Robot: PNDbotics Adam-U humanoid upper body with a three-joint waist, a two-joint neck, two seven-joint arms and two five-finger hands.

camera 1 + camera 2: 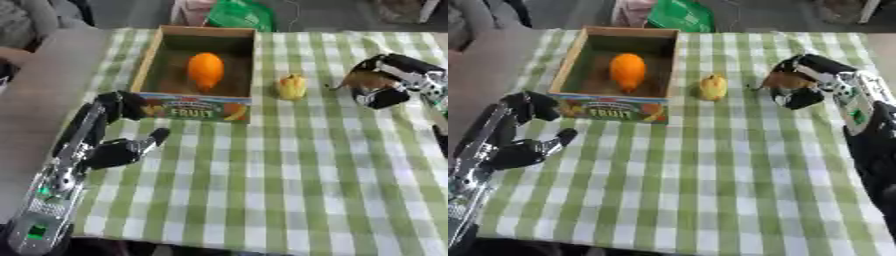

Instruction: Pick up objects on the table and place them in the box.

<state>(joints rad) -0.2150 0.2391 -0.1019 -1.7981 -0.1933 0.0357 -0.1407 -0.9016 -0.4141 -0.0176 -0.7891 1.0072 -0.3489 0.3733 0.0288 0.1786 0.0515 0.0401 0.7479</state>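
Observation:
An open cardboard fruit box [234,46] stands at the back left of the checked table, with an orange fruit [206,70] lying inside it. A small yellow fruit [292,86] sits on the cloth just right of the box. My right hand [385,82] hovers further right, its fingers curled round a brownish object [782,80] that is mostly hidden. My left hand [118,135] hovers at the cloth's left edge beside the box's front corner, fingers curled and holding nothing.
A green-and-white checked cloth [289,175] covers the table. A green bag [238,14] lies beyond the table's far edge behind the box. The cloth's left edge runs right under my left arm.

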